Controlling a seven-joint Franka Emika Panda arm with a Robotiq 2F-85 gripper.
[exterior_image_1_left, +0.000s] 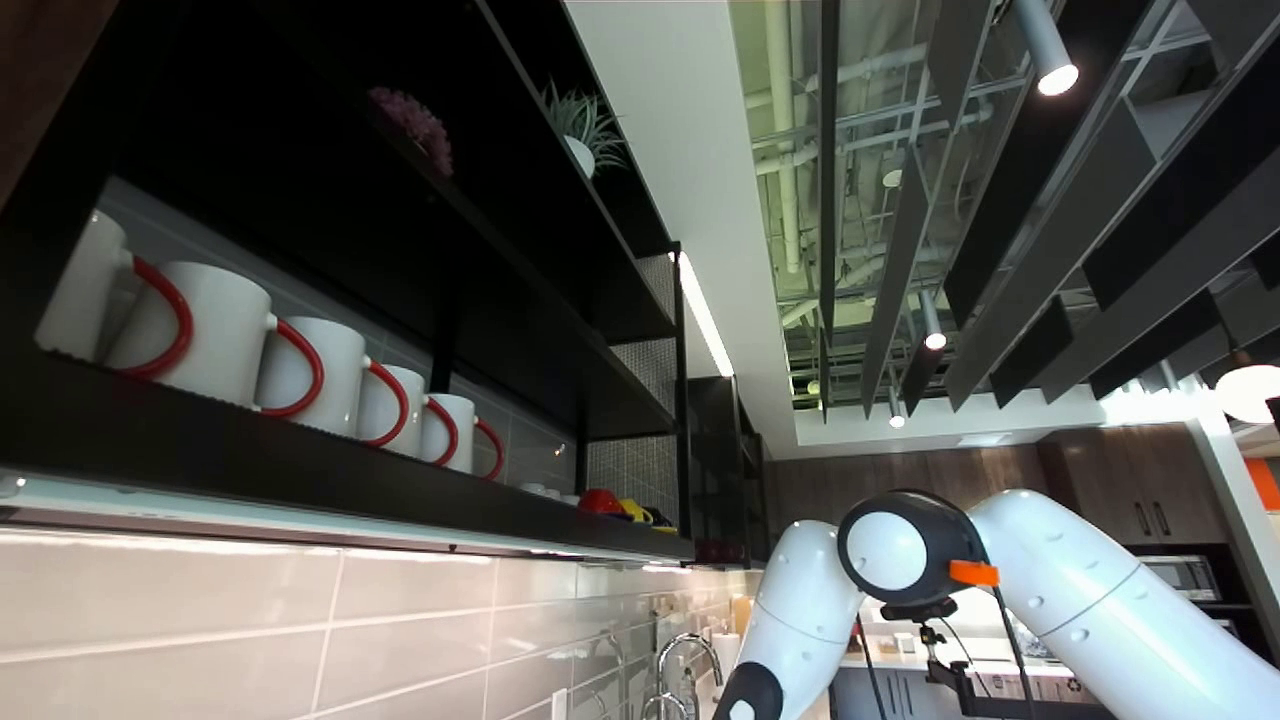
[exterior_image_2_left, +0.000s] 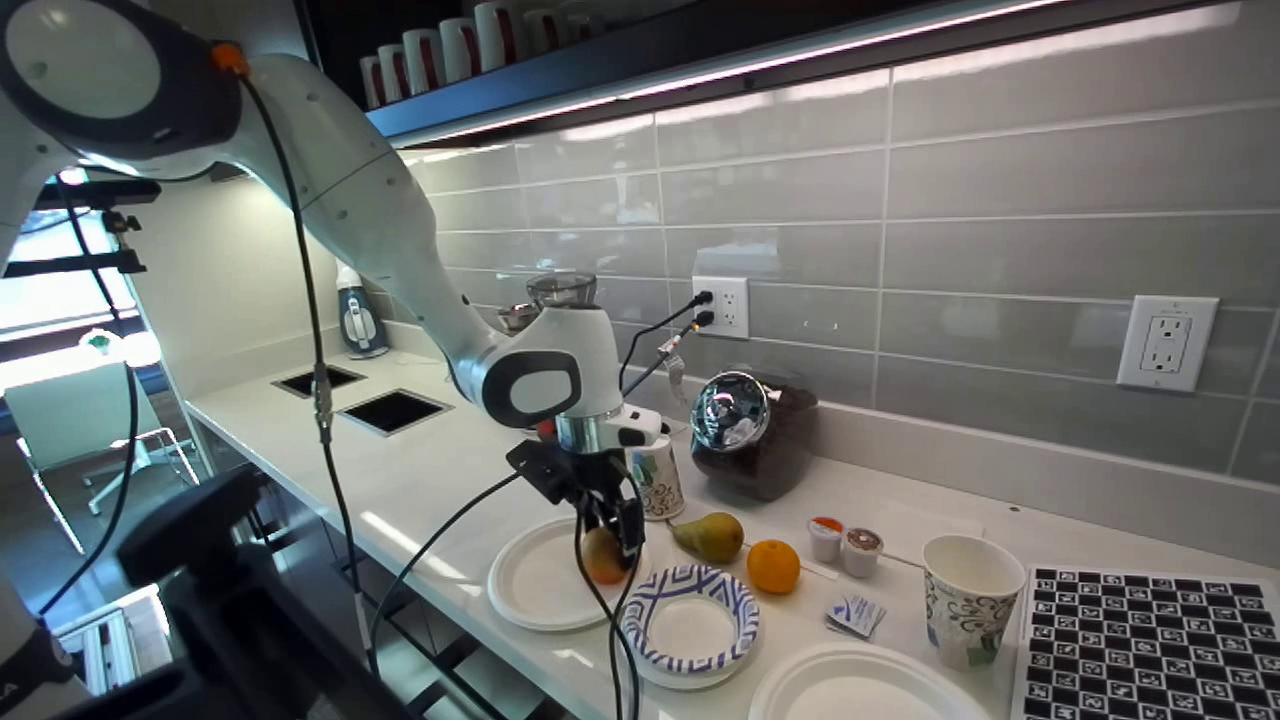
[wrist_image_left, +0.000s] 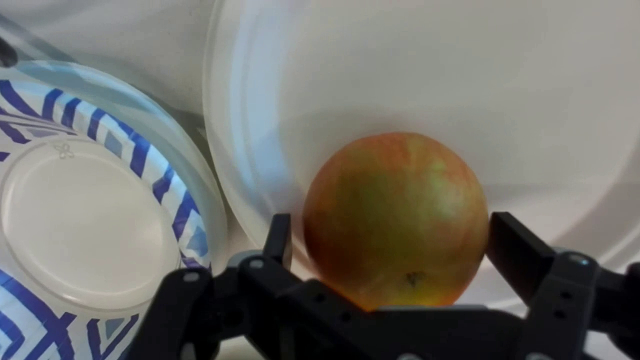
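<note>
A red and yellow-green apple (wrist_image_left: 395, 215) sits on a white plate (wrist_image_left: 425, 65) in the wrist view. My gripper (wrist_image_left: 390, 219) straddles the apple with its jaws wide. A thin gap shows between the left finger (wrist_image_left: 276, 237) and the fruit. On the opposite side the right finger (wrist_image_left: 520, 255) looks close against the skin; whether it touches I cannot tell. In an exterior view the gripper (exterior_image_2_left: 612, 525) points down over the apple (exterior_image_2_left: 603, 558), partly covering it. Beside the plate is a bowl with a blue pattern (wrist_image_left: 90, 215).
A pear (exterior_image_2_left: 712, 538), an orange (exterior_image_2_left: 773, 567), a paper cup (exterior_image_2_left: 972, 605) and a dark jar (exterior_image_2_left: 755, 450) stand near the wall. Another white plate (exterior_image_2_left: 865, 690) lies at the front. Cables hang by the gripper. A shelf with mugs (exterior_image_1_left: 310, 375) runs overhead.
</note>
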